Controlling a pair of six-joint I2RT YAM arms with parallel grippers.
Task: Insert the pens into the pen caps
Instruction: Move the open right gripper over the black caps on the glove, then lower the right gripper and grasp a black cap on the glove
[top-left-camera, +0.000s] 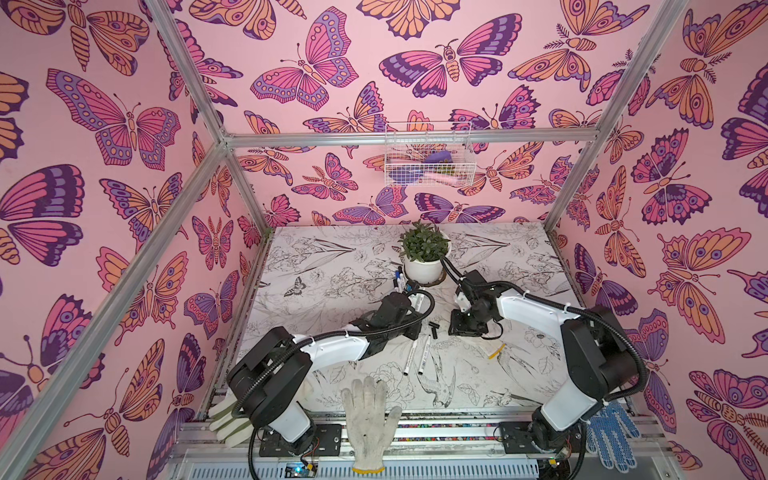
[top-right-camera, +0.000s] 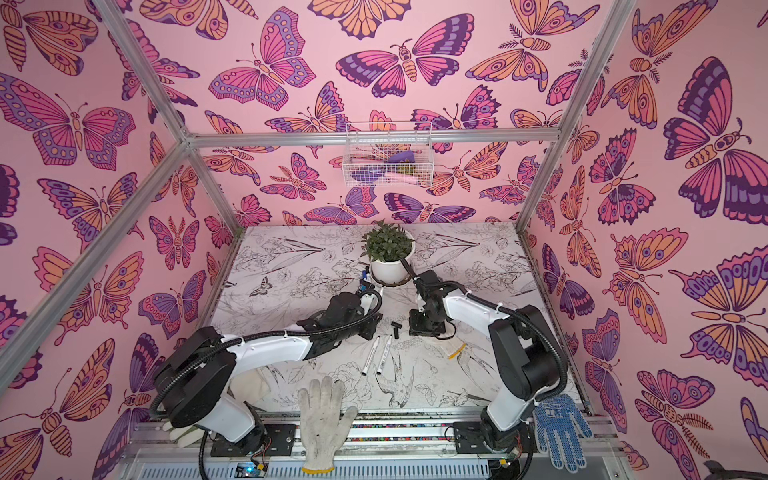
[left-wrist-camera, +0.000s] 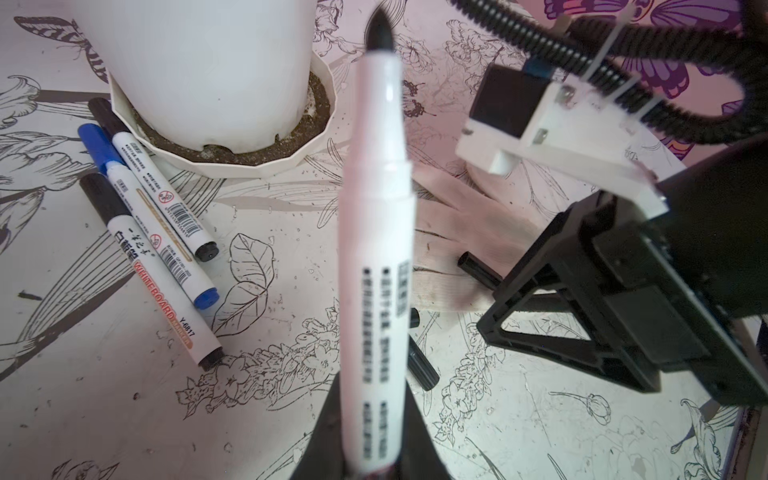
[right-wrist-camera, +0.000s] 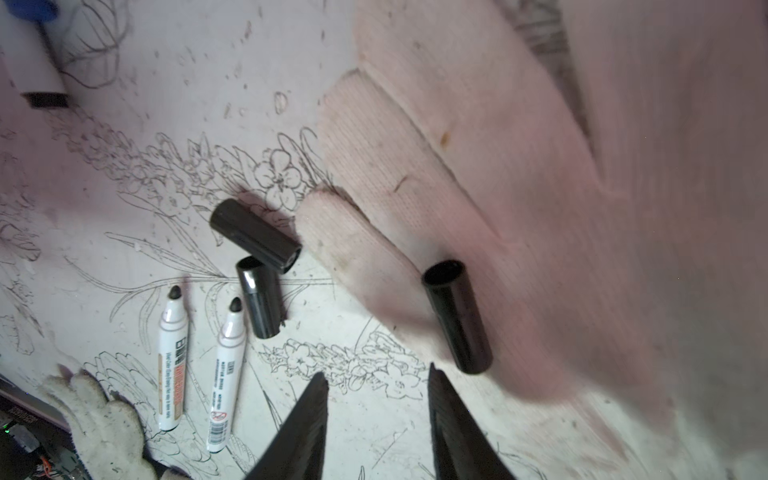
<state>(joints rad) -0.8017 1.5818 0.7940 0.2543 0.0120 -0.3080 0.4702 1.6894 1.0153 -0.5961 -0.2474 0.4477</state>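
Left wrist view, writing: the black-capped pen (left-wrist-camera: 156, 274) reads "WHITEBOARD" on an orange band, then "Y-6817". The blue-capped pen (left-wrist-camera: 149, 220) and the second black-capped pen (left-wrist-camera: 158, 183) beside it show barcodes. The held pen's print is blurred.
Pens, count: six in sight. Three capped ones lie side by side just beside the pot saucer (left-wrist-camera: 257, 166), and one is in the left gripper. Two uncapped pens (right-wrist-camera: 172, 357) lie side by side on the table (top-left-camera: 519, 257), black tips bare.
Loose caps (right-wrist-camera: 259, 297), count: three, all black. Two touch each other on the table just past the uncapped pens' tips. The third cap (right-wrist-camera: 457, 316) lies on a knitted glove (right-wrist-camera: 519, 208).
Left gripper (left-wrist-camera: 368, 415): clamped on the held pen (left-wrist-camera: 376, 232), whose bare black tip points away from the jaws.
Right gripper (right-wrist-camera: 376, 374): jaws apart with nothing between them, near the third cap.
Gloves, count: four, namely the knitted glove, a front-edge glove (top-left-camera: 368, 411), a blue-dotted glove (top-left-camera: 613, 432) and a glove under the left arm's base (top-left-camera: 226, 424).
Other things: a potted plant (top-left-camera: 424, 257) and a wire basket (top-left-camera: 428, 153) on the back wall.
In the way: the held pen covers part of two caps in the left wrist view. In both top views the right arm hides most of the knitted glove.
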